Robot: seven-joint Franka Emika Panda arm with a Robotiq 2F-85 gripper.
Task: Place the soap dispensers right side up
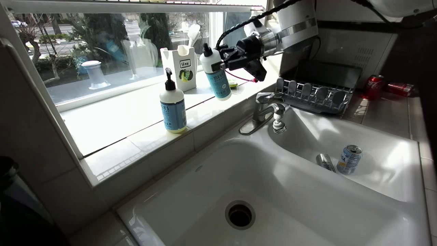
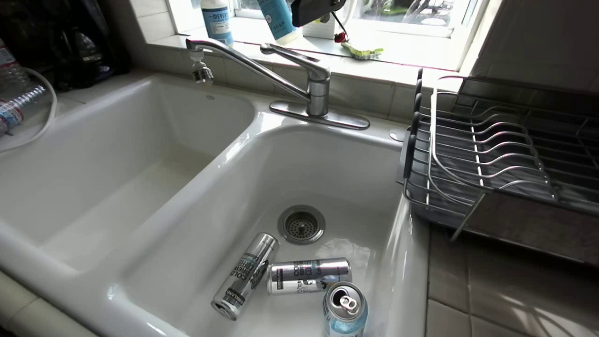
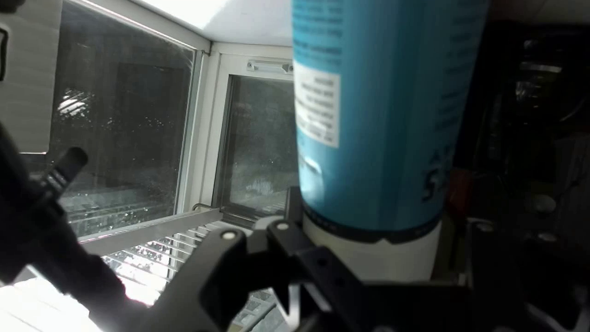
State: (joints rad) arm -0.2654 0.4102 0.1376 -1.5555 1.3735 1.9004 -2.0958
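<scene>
One soap dispenser (image 1: 173, 114), with a blue label and a black pump, stands upright on the window sill; its lower part (image 2: 218, 25) also shows beside the faucet's spout. The other soap dispenser (image 1: 218, 85), teal-labelled and pump end up, leans at a tilt over the sill. My gripper (image 1: 218, 65) is shut around its white upper body, just below the shoulder. In the wrist view the teal label (image 3: 382, 115) fills the middle, with a finger on either side of the bottle. Whether its base touches the sill I cannot tell.
Behind the dispensers stands a white carton (image 1: 187, 68) holding a brush. A green packet (image 2: 362, 51) lies on the sill. The faucet (image 2: 318, 89) rises in front of it. Several cans (image 2: 309, 275) are in the sink (image 2: 196, 196), and a dish rack (image 2: 482, 140) sits beside it.
</scene>
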